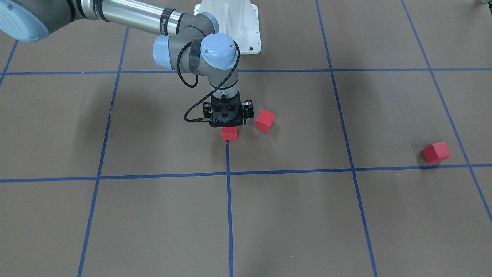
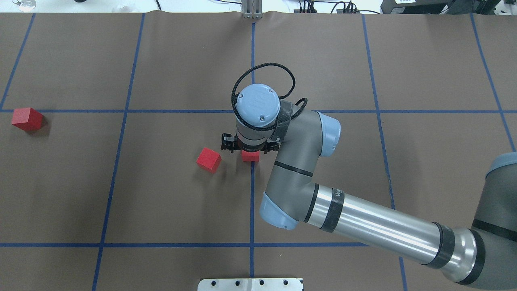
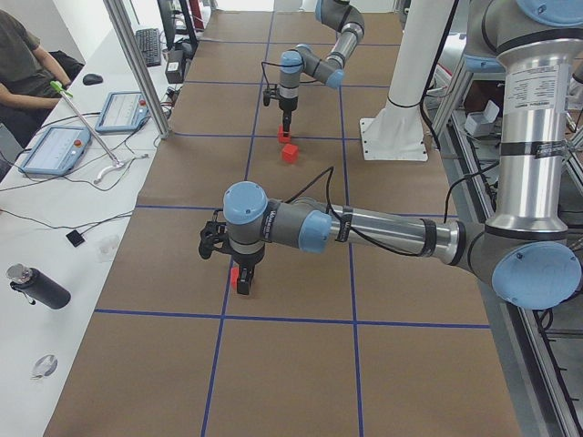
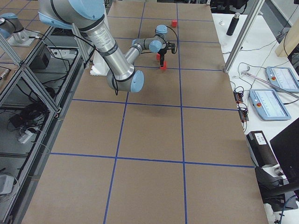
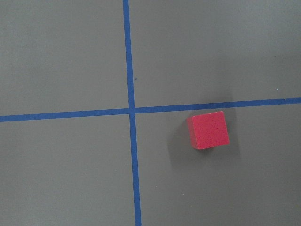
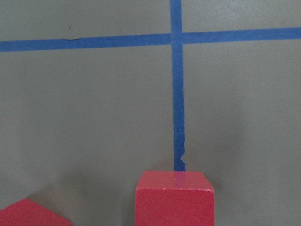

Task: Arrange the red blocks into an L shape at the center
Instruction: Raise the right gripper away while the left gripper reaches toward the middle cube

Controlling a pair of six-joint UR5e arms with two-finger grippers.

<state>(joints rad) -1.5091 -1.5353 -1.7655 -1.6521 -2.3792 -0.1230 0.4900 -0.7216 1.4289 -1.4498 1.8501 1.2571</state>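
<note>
Jaws on the right gripper (image 1: 228,125) sit over a red block (image 1: 229,134) on the centre tape line (image 1: 228,157), open, they're not pinching it. I'd line it up square to that line; neighbouring block (image 1: 265,120) sits skewed.

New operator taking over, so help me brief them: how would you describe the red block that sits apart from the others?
Find the right arm reaching to the table's middle, where two red blocks sit close together. Follow the blue cross line beyond them far toward the robot's left. The lone red block lies just on the robot's side of it, the only one with no neighbour.
</note>
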